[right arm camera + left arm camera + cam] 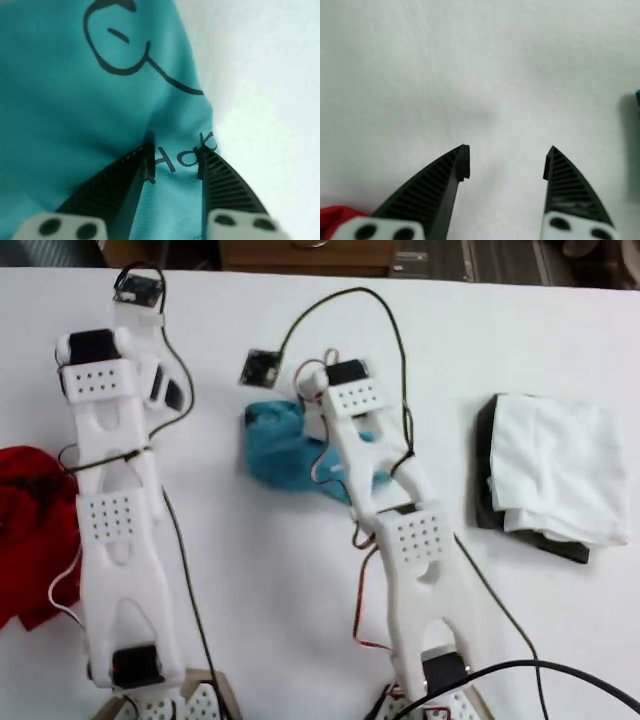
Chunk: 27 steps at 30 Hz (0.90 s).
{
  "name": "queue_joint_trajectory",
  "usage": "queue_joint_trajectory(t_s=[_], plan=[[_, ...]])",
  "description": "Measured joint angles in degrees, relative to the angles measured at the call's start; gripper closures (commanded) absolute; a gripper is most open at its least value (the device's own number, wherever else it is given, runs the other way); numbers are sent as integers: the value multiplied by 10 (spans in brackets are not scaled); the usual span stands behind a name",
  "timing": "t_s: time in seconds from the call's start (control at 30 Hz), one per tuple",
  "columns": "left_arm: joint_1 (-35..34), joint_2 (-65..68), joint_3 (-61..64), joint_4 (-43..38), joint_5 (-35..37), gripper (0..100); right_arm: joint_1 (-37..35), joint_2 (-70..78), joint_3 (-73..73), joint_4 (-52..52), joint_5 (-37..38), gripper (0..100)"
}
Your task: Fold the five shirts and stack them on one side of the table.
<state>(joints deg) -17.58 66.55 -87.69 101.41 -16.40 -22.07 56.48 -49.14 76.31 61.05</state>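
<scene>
Teal shirt (pixel 280 455) lies crumpled mid-worktop, directly under the right gripper (pixel 175 157); its fingers are partly open with a narrow gap, tips set down on the cloth and a band of the printed front between them, nothing clamped yet as far as I can judge. Left gripper (pixel 505 160) hangs over the bare worktop (pixel 270 590); fingers wide apart, holding nothing; red shirt (pixel 30 530) sits bunched at the left edge, just beside that arm. White shirt (pixel 560 470) is folded on top of a dark shirt (pixel 485 470) at the right side, well apart from the teal one; I count 2 stacked.

Handling notes: thin knit, light, fully limp; it will not keep a shape and will drape from whatever point I pinch. Slip risk looks low, but a pinch in the middle of the front would lift 1 layer as a tent and drag the rest. Better hold, in my judgement: a hem or shoulder seam, where the cloth is doubled; 2 grippers on 2 corners to spread it flat before folding.
</scene>
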Motion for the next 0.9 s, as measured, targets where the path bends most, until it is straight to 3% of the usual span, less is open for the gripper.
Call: queue_joint_trajectory(t_s=[0.2, 0.33, 0.63, 0.9], plan=[[0, 0, 0, 0, 0, 744, -25, 2, -2, 145, 99, 852], [0, 0, 0, 0, 0, 744, -27, 2, -2, 184, 113, 988], [0, 0, 0, 0, 16, 744, 17, -15, 6, 197, 75, 975], [0, 0, 0, 0, 16, 744, 56, -157, 68, 207, 7, 970]])
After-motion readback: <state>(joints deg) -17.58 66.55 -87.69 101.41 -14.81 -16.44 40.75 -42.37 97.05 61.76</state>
